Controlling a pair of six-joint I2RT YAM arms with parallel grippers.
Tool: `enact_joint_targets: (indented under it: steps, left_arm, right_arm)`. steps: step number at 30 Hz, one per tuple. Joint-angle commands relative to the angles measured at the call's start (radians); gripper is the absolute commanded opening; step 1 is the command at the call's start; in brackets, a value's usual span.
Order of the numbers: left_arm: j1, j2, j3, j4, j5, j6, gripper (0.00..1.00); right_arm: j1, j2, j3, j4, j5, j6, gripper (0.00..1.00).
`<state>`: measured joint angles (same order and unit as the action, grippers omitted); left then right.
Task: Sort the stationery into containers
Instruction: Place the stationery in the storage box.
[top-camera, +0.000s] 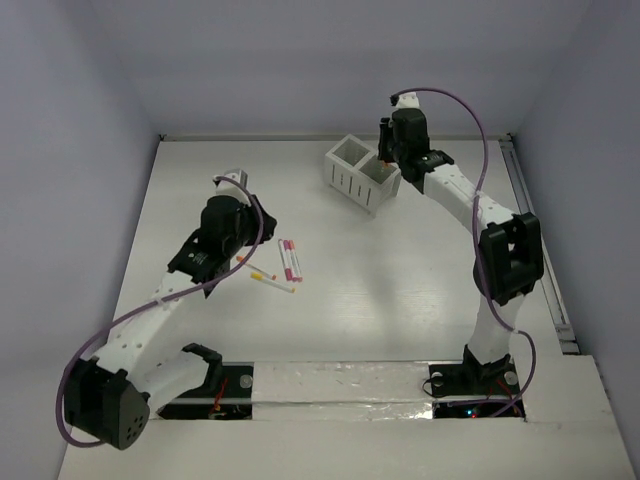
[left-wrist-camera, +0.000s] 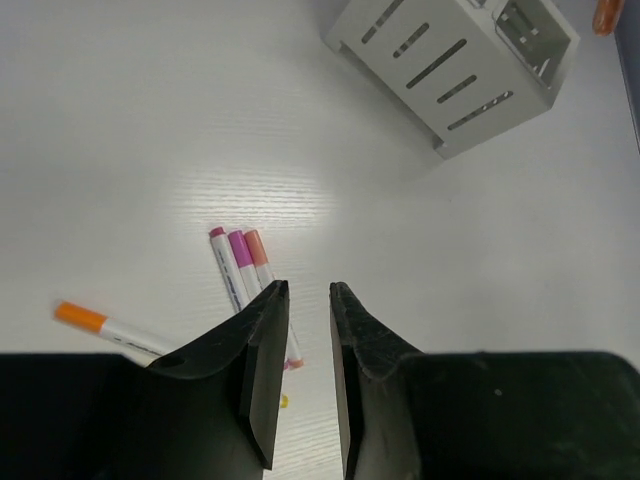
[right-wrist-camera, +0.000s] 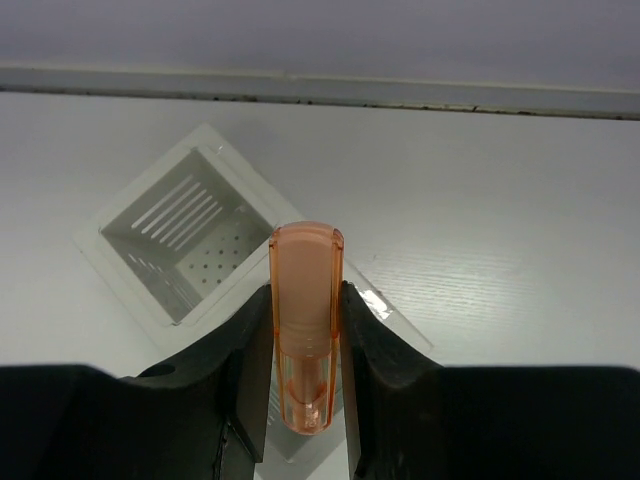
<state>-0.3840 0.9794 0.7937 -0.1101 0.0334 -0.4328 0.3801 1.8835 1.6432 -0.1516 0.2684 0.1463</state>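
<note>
The white slatted box stands at the back middle of the table; it also shows in the left wrist view and the right wrist view. My right gripper is shut on a stubby orange stick and holds it upright over the box's right compartment. Three white pens with magenta and pink ends lie side by side; they show in the left wrist view. Another pen lies beside them. My left gripper hovers just next to the pens, jaws slightly apart and empty. No mint-green stick shows.
The table's back wall runs just behind the box. A rail runs along the right edge. The pen with an orange end lies left of my left fingers.
</note>
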Motion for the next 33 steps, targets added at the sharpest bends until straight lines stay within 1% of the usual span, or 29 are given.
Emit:
enact_joint_targets:
  steps: [1,4,5,7,9,10,11,13,14,16,17,19,20,23,26,28,32,33]
  left_arm:
    - [-0.074,0.065,-0.016,0.084,-0.082,-0.101,0.21]
    - [-0.116,0.133,-0.037,0.104,-0.147,-0.121,0.25]
    - [-0.127,0.146,-0.045,0.115,-0.167,-0.127,0.29]
    - [-0.142,0.183,-0.068,0.156,-0.191,-0.135,0.34]
    - [-0.142,0.22,-0.082,0.176,-0.207,-0.141,0.39]
    - [-0.142,0.229,-0.085,0.181,-0.213,-0.142,0.39]
    - [-0.142,0.238,-0.085,0.187,-0.228,-0.141,0.41]
    - [-0.142,0.265,-0.09,0.21,-0.245,-0.139,0.42]
    - [-0.142,0.287,-0.09,0.219,-0.266,-0.139,0.42]
    - [-0.151,0.311,-0.088,0.23,-0.279,-0.136,0.41]
    - [-0.151,0.324,-0.085,0.233,-0.286,-0.135,0.41]
    - [-0.151,0.366,-0.08,0.243,-0.291,-0.133,0.4]
    - [-0.151,0.381,-0.079,0.248,-0.296,-0.132,0.4]
    - [-0.151,0.426,-0.074,0.259,-0.308,-0.129,0.4]
    - [-0.151,0.453,-0.071,0.271,-0.319,-0.124,0.39]
    - [-0.151,0.473,-0.067,0.273,-0.316,-0.123,0.39]
    - [-0.161,0.498,-0.056,0.262,-0.345,-0.124,0.31]
    - [-0.161,0.499,-0.053,0.251,-0.354,-0.127,0.3]
  right_arm:
    - [0.006,0.011,0.026,0.034,-0.049,-0.002,0.06]
    - [0.006,0.009,-0.005,0.052,-0.069,0.006,0.07]
    - [0.006,0.009,-0.011,0.06,-0.064,0.004,0.07]
    - [0.006,0.009,-0.022,0.069,-0.067,0.001,0.08]
    - [0.006,0.017,-0.022,0.069,-0.078,-0.001,0.13]
    - [0.006,0.02,-0.019,0.061,-0.078,0.001,0.15]
    - [0.006,0.023,-0.019,0.06,-0.075,0.001,0.22]
    - [0.006,0.023,-0.022,0.061,-0.08,0.001,0.27]
    - [0.006,0.022,-0.026,0.061,-0.087,0.004,0.31]
    - [0.006,0.019,-0.029,0.058,-0.095,0.01,0.34]
    - [0.006,0.017,-0.031,0.058,-0.098,0.012,0.39]
    - [0.006,0.011,-0.033,0.055,-0.103,0.012,0.46]
    - [0.006,0.011,-0.033,0.055,-0.106,0.012,0.51]
    - [0.006,0.005,-0.034,0.05,-0.109,0.012,0.55]
    - [0.006,-0.012,-0.048,0.06,-0.121,0.019,0.63]
    - [0.006,-0.026,-0.057,0.064,-0.133,0.024,0.64]
    - [0.006,-0.07,-0.097,0.099,-0.164,0.039,0.63]
    - [0.006,-0.086,-0.112,0.104,-0.172,0.047,0.63]
